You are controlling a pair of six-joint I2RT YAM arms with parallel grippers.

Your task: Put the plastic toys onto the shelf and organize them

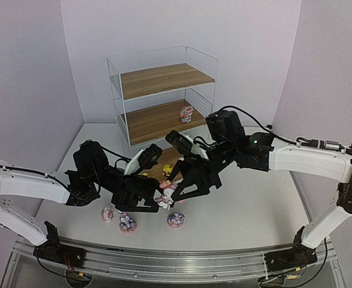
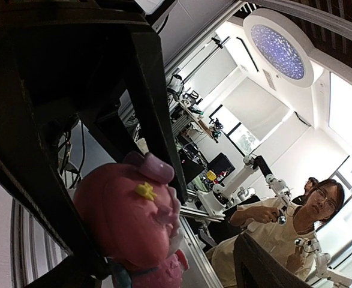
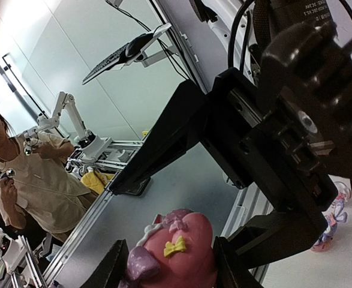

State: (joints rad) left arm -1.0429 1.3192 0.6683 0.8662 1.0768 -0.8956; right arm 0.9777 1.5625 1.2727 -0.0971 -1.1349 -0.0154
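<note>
The right gripper (image 3: 171,267) is clamped on one pink figurine (image 3: 178,243) mid-table, bow toward its camera, base cut off, long axis unclear. The left gripper (image 1: 158,201) straddles it too; whether it grips, can't tell. Seven toys counted: three loose figurines (image 1: 128,224) at 6 o'clock, two yellow toys (image 1: 167,170) at 12, one pink-white toy (image 1: 186,114) on the shelf (image 1: 164,81).

Pale lilac walls (image 1: 32,72); round ceiling light (image 2: 277,45); bright windows (image 2: 246,135).
</note>
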